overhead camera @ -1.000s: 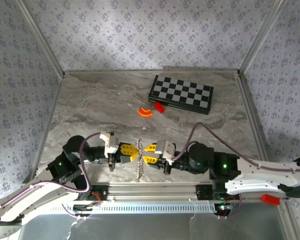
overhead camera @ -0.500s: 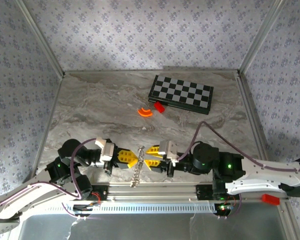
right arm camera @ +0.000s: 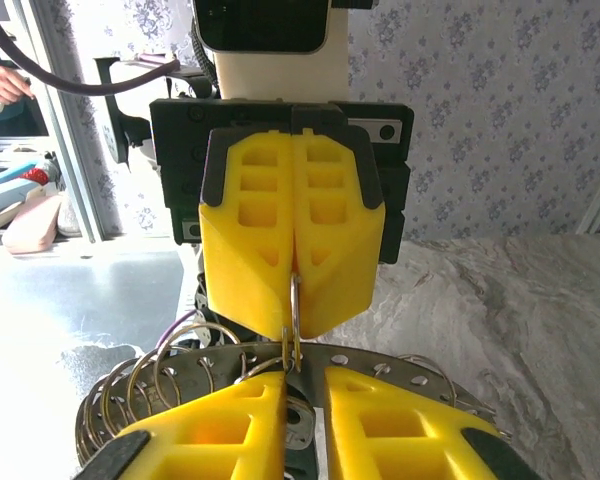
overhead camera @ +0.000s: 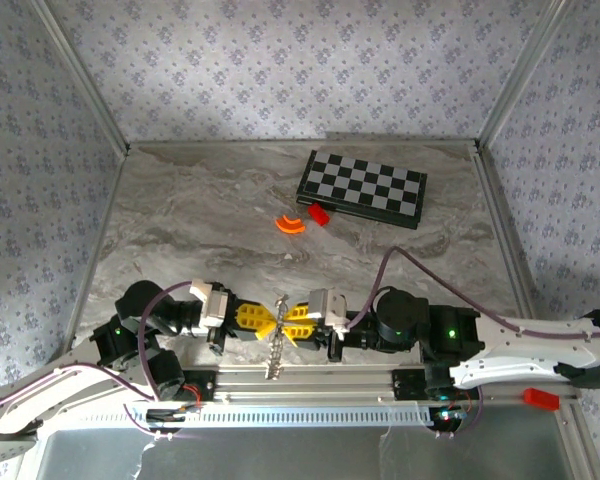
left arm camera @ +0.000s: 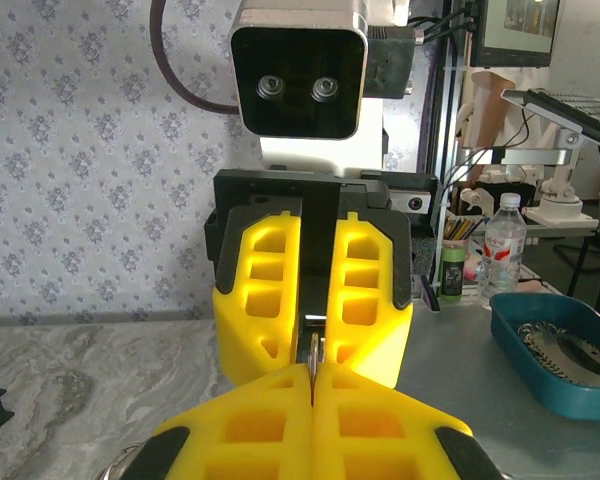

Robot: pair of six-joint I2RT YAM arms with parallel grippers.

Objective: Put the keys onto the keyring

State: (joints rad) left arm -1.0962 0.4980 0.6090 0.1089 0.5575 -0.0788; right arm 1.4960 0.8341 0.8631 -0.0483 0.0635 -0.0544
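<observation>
Near the front edge of the grey marble table (overhead camera: 180,220), the two arms meet nose to nose. The left gripper (overhead camera: 270,320) and the right gripper (overhead camera: 288,325) have yellow fingers, and their tips almost touch.

The left fingers (right arm camera: 250,240) are pressed tight together. They pinch a thin silver ring (right arm camera: 293,300) by its edge, and the ring sticks out at their tips.

The right fingers (right arm camera: 195,435) are nearly together, with just a thin gap. A small grey metal piece (right arm camera: 298,420) sits in that gap, but the fingers are not closed on it. It may be the key, but it is too hidden to be sure. It is right under the thin silver ring, very close to it.

A bunch of silver rings (right arm camera: 150,385) on a curved metal strip with holes (right arm camera: 420,378) hangs just below the left fingers. From above, a silver chain (overhead camera: 276,348) hangs down between the two grippers.

Far back on the table lies a black and white checkered board (overhead camera: 361,188). A small red block (overhead camera: 319,214) touches its front edge, and an orange curved piece (overhead camera: 291,225) lies just beside the block.
</observation>
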